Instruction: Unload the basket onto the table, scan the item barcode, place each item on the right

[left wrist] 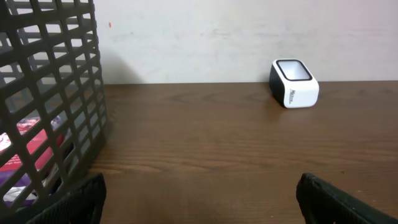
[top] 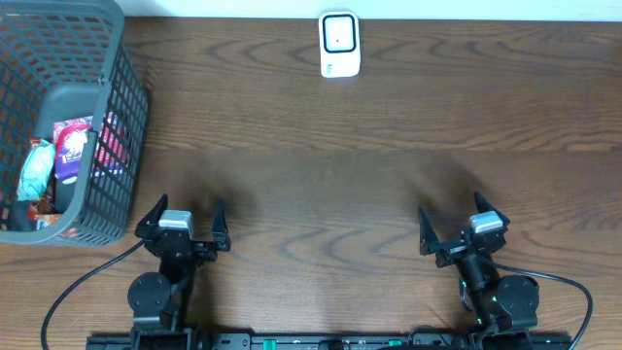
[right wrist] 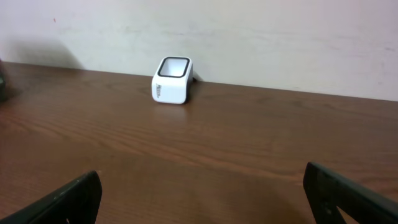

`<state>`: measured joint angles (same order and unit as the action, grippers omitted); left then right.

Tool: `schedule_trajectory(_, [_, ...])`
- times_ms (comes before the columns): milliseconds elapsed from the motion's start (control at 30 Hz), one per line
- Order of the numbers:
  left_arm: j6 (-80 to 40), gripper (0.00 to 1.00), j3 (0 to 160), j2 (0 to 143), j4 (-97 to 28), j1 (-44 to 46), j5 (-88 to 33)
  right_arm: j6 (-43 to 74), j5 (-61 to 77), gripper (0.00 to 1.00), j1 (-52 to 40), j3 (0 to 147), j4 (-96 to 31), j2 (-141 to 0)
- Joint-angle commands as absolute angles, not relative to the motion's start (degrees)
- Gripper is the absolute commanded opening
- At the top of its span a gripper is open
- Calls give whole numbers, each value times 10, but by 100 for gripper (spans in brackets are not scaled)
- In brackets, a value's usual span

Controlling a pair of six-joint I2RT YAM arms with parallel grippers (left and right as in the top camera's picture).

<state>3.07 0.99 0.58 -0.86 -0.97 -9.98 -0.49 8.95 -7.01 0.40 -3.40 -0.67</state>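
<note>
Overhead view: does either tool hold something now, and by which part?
Nothing is held. The left tool and the right tool both stand open and empty over the table; the snack packets lie in the basket.

On the bench (top: 340,175), the basket (top: 126,126) holding packets (top: 70,148) sat at ten o'clock, the scanner (top: 339,44) at twelve.

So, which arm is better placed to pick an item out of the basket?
Left, probably. The left gripper stands open right beside the basket, where the packaged items lie. The right gripper, also open, sits on the other side, well away from the basket.
</note>
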Motion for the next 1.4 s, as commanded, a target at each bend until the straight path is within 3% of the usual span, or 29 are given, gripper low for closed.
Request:
schedule_trajectory(0, [39,98,2,2,-32,-12,-114,0,85,99,-72,3,-36,-3])
schedule_trajectory(900, [37,98,2,2,-27,-12,-111,0,85,99,-72,3,-36,-3])
schedule_trajectory(1033, [-40,98,2,3,-25,-12,-165,-1,85,99,-72,3,-37,-3])
schedule_trajectory(1367, [-55,98,3,3,1,-12,-176,-1,85,99,-72,3,-36,-3])
